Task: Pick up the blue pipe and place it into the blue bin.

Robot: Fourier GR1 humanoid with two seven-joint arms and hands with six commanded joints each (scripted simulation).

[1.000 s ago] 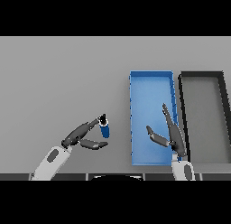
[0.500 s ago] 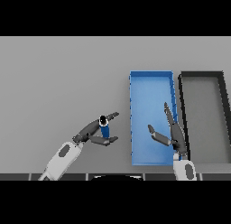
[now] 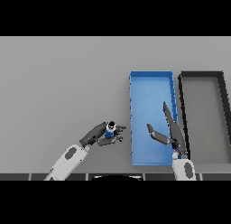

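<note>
The shallow blue rectangular bin [image 3: 151, 81] is sitting on the flat grey table [image 3: 63, 83], right of centre. The dark open-topped rectangular bin [image 3: 201, 75] is lying just beside it, further right.

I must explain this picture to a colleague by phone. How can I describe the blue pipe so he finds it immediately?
Start at the blue bin near the middle of the grey table; a black bin lies to its right. Just left of the blue bin's near end, the left hand grips the blue pipe. It is the only small blue thing outside the bins.
</note>
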